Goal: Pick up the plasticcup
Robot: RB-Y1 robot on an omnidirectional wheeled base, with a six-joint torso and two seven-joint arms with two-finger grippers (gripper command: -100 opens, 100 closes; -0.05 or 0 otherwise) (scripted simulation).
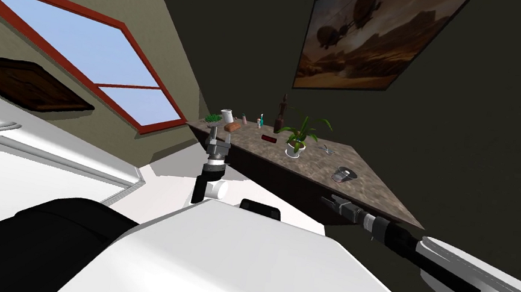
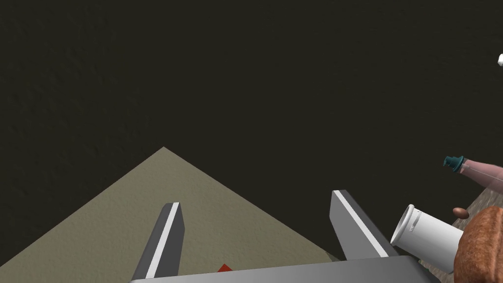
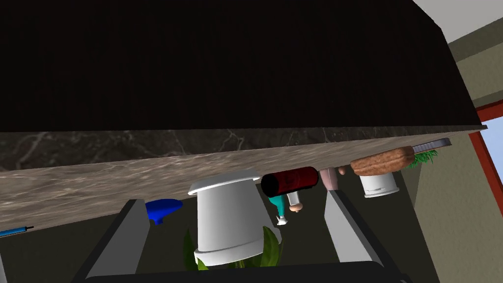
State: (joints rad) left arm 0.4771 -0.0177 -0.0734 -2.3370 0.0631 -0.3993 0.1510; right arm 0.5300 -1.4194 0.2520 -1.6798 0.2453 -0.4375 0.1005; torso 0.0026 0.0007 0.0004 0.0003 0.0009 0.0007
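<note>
Two grippers out in front, both empty; hold left gripper (image 1: 220, 136) upright at the near corner of a brown marbled counter (image 1: 372, 192), fingers (image 2: 164, 236) spread wide with nothing between them; hold right gripper (image 1: 327, 200) low against the counter's dark front, under the edge of the top, blades likewise wide apart and closed on nothing. From the left wrist, see the white cup (image 2: 430, 239) off to the outer side of one finger, outside the gap; how near, cannot tell. In the head view, find that cup standing upright on the counter's far left end, beyond the left gripper; brown loaf (image 1: 232, 127) just in front of it; green herbs (image 1: 212, 117) beside it, toward the window (image 1: 81, 50). Further along the top: small pink bottle (image 2: 474, 171) with a teal cap; dark red can (image 1: 268, 138) lying on its side; white pot (image 1: 294, 151) with a leafy plant; blue funnel-like piece (image 3: 162, 209); tall dark figure (image 1: 281, 114) at the back; grey round thing (image 1: 344, 174) nearer the right arm. From the right wrist, see the white pot past the counter's edge, framed between the blades. Behind all, dark wall (image 1: 498, 118) with a framed painting (image 1: 373, 38) of airships.
</note>
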